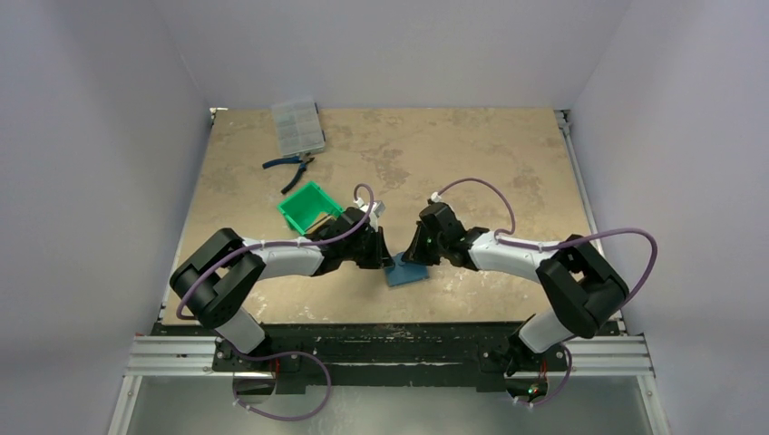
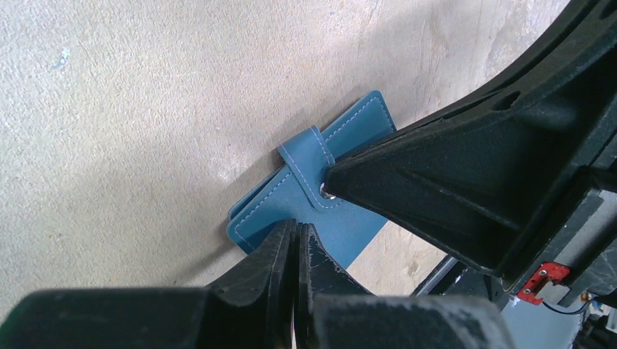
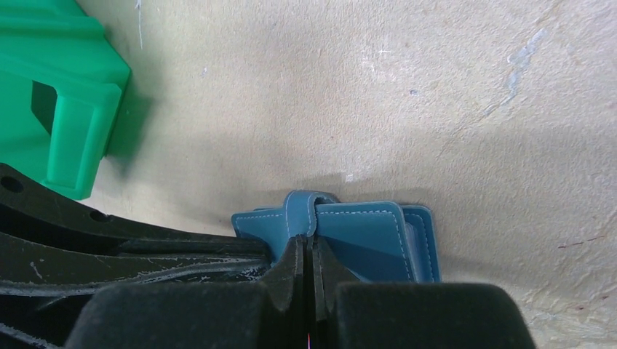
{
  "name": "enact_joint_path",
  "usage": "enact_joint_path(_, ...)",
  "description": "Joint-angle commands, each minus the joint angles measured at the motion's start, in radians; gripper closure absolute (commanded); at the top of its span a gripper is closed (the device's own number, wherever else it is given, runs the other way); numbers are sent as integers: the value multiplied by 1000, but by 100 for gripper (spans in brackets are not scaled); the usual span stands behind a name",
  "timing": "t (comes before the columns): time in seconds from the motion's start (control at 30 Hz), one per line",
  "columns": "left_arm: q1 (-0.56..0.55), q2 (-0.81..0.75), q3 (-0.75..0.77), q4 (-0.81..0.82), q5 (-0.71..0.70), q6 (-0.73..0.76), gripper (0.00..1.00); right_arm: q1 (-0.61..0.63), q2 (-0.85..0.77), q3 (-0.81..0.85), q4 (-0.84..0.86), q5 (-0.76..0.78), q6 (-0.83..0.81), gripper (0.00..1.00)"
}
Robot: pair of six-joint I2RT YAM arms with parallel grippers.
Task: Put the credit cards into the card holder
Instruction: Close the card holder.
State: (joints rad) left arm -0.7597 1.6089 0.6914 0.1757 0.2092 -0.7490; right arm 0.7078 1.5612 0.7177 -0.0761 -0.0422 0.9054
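Card holder [image 1: 407, 273]: blue, folded, lying flat on the desk [image 1: 472, 163] near its front edge, between the two arms. Both arms reach inward and meet over it. Green tray [image 1: 311, 207]: on the desk just behind the left arm, well apart from the card holder. Clear box [image 1: 297, 126]: at the back edge, left of centre. Pliers [image 1: 292, 165]: blue-handled, between box and tray. Left hand [image 2: 296, 227]: fingers pressed together, tips at the card holder's edge. Right hand [image 3: 309, 243]: fingers pressed together, tips at the clasp tab [image 2: 309, 167], touching its snap. Whether either hand pinches the leather cannot be told.
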Motion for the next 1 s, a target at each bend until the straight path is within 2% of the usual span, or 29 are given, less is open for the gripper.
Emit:
enact_joint_path(0.0,4,-6,15,-55,-14,11,100,45,87,-136,-207,167,-8,100)
enact_joint_path(0.2,4,-35,74,-36,70,-6,100,45,69,-190,-95,112,1,100)
enact_joint_path(0.4,4,24,80,46,134,-43,100,44,4,-224,-22,45,10,100)
enact_joint_path(0.77,3,132,60,65,64,-21,100,41,-46,-208,-14,-13,-37,100)
enact_joint_path(0.83,2,142,53,67,60,-19,100,41,-49,-187,-32,-31,-68,89)
enact_joint_path(0.9,-1,140,37,67,51,-20,100,41,-64,-170,-51,-50,-102,72)
enact_joint_path(0.97,-3,134,21,65,40,-18,100,41,-99,-153,-81,-54,-118,59)
